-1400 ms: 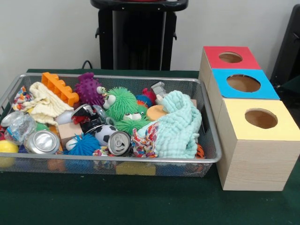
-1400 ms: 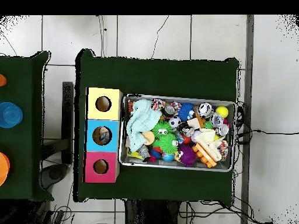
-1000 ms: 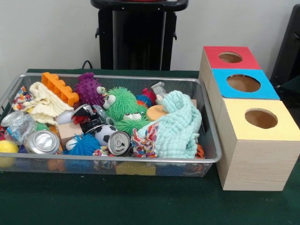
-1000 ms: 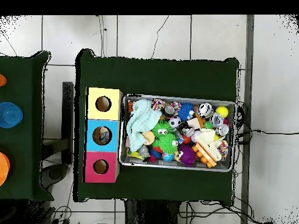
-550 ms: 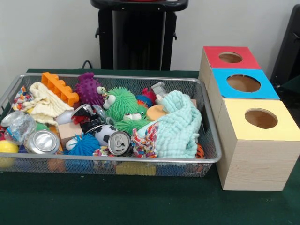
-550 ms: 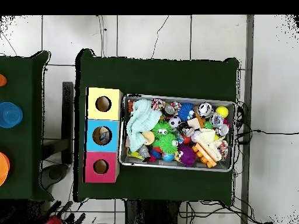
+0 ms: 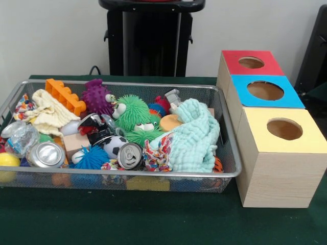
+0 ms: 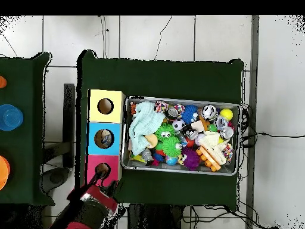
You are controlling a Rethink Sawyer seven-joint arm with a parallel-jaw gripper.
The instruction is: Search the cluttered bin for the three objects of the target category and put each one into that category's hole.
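Note:
The silver wire-mesh bin (image 7: pixel 231 153) is full of toys, cloths and cans; it also shows in the overhead view (image 8: pixel 126 134). One crumpled see-through bottle (image 7: pixel 20 137) lies at the bin's left end in the front view, next to a silver can (image 7: pixel 47 154); in the overhead view the bottle (image 8: pixel 225 131) lies at the right end. No other bottles show clearly. The red-topped box (image 7: pixel 235 65) has its round hole (image 7: pixel 251 62) open. In the overhead view my gripper (image 8: pixel 102 179) hangs over the red-topped box (image 8: pixel 93 164) and partly covers its hole. The front view does not show the gripper.
The blue-topped box (image 7: pixel 265 92) and the yellow-topped box (image 7: pixel 283 130) stand in a row with the red one. A pale green cloth (image 7: pixel 193 137), fuzzy green toys (image 7: pixel 132 111), an orange block (image 7: pixel 64 94) and a second can (image 7: pixel 130 155) fill the bin. The pedestal (image 7: pixel 150 35) stands behind.
My red and black arm has come into the overhead view from the bottom left, with the gripper now over the red-topped box. Nothing in the bin has moved.

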